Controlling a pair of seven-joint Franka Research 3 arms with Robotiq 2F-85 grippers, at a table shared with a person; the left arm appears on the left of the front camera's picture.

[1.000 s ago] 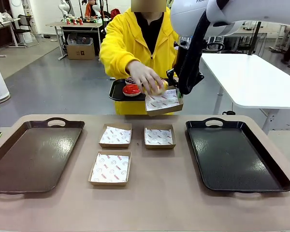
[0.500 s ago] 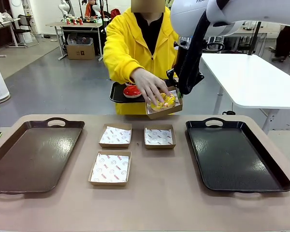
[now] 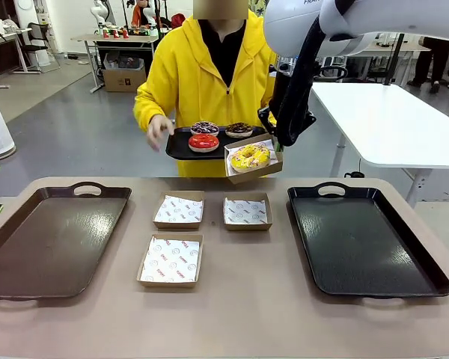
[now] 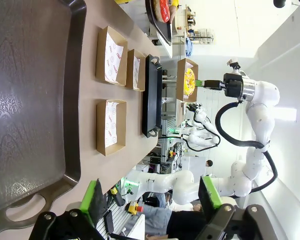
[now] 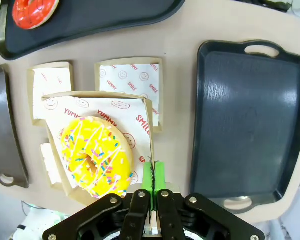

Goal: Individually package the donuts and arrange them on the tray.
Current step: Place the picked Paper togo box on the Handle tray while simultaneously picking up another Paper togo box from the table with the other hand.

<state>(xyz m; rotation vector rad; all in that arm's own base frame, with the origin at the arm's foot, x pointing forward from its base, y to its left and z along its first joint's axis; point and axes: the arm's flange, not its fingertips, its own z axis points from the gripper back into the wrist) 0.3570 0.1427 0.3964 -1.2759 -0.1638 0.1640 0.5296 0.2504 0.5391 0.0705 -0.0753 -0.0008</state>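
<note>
My R gripper (image 5: 151,172) pinches wall of box (image 3: 247,176) in air, yellow sprinkled donut (image 3: 250,157) inside; person's tray (image 3: 178,147) at 10 o'clock holds red donut (image 3: 203,141), purple donut (image 3: 204,128), choc donut (image 3: 239,129); L gripper (image 4: 152,196) spread

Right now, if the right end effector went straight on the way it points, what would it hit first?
Probably the empty paper-lined box on the table. The right end effector, shut on the carried box with the yellow donut, points down roughly at it, though depth is hard to judge.
</note>
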